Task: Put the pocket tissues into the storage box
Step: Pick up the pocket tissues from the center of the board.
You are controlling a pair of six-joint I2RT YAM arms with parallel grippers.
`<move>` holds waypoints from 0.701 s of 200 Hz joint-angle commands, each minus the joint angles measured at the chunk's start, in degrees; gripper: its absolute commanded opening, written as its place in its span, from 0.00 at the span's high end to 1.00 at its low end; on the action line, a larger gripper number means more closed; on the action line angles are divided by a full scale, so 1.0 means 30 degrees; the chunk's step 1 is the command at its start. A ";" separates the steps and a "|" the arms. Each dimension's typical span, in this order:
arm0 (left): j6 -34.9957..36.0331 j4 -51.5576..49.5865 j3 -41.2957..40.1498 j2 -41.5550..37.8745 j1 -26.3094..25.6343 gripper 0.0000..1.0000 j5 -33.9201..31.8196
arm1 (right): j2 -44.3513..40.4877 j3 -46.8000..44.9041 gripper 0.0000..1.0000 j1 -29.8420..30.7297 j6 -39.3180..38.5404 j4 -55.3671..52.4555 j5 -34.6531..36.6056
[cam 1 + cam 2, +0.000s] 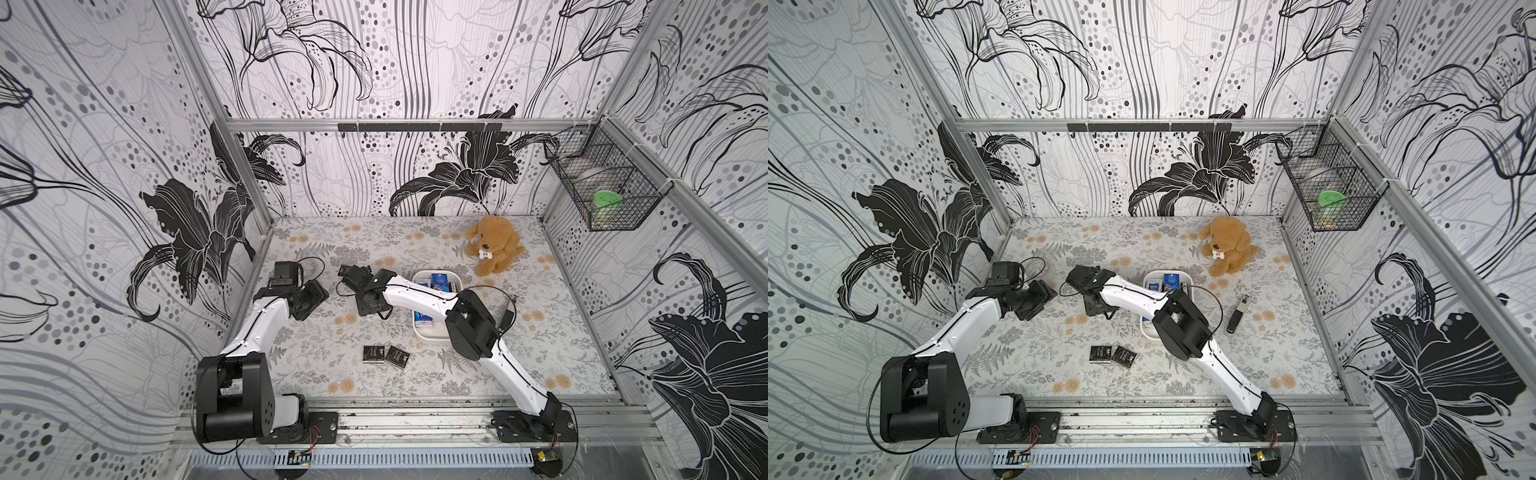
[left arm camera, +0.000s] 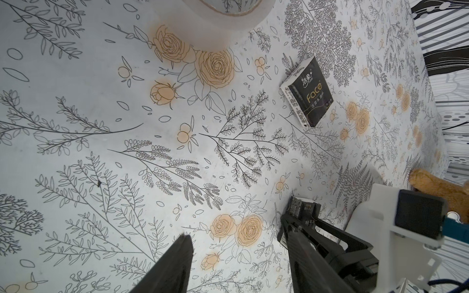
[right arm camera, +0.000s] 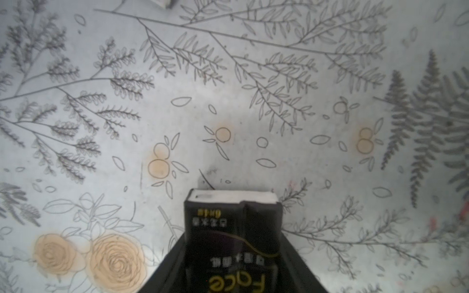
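**Right end effector [image 3: 233, 243] clamping black packet [image 3: 228, 218]**

It's holding the black packet over the counter [image 1: 540, 353], left of the box [image 1: 432, 338]. Left end effector [image 2: 234, 230] is hovering with fingers apart, gripping nothing. Blue packets [image 1: 438, 280] are lying in the box. Two loose packets [image 1: 371, 354] are sitting on the counter, nearer the arm bases.

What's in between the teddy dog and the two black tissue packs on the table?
The white storage box sits there, with the robot's right arm stretched across over it. Both top views show it.
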 commanded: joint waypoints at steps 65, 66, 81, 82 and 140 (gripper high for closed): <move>0.0449 -0.0213 0.0297 -0.0565 0.0018 0.35 0.0772 | -0.7335 -0.6944 0.50 -0.0025 0.0297 0.3896 0.2337; 0.0441 -0.0216 0.0318 -0.0572 0.0019 0.35 0.0781 | -0.7448 -0.7049 0.50 -0.0046 0.0312 0.3937 0.2375; 0.0297 -0.0176 0.0445 -0.0553 -0.0172 0.35 0.0848 | -0.9172 -0.8950 0.50 -0.0048 0.0522 0.4309 0.2680; 0.0321 -0.0169 0.0450 -0.0551 -0.0193 0.36 0.0849 | -0.9289 -0.9107 0.50 -0.0043 0.0556 0.4349 0.2693; -0.0595 0.0360 0.1002 -0.0004 -0.1823 0.36 0.0362 | -1.4794 -1.5781 0.49 -0.0024 0.2219 0.4479 0.4156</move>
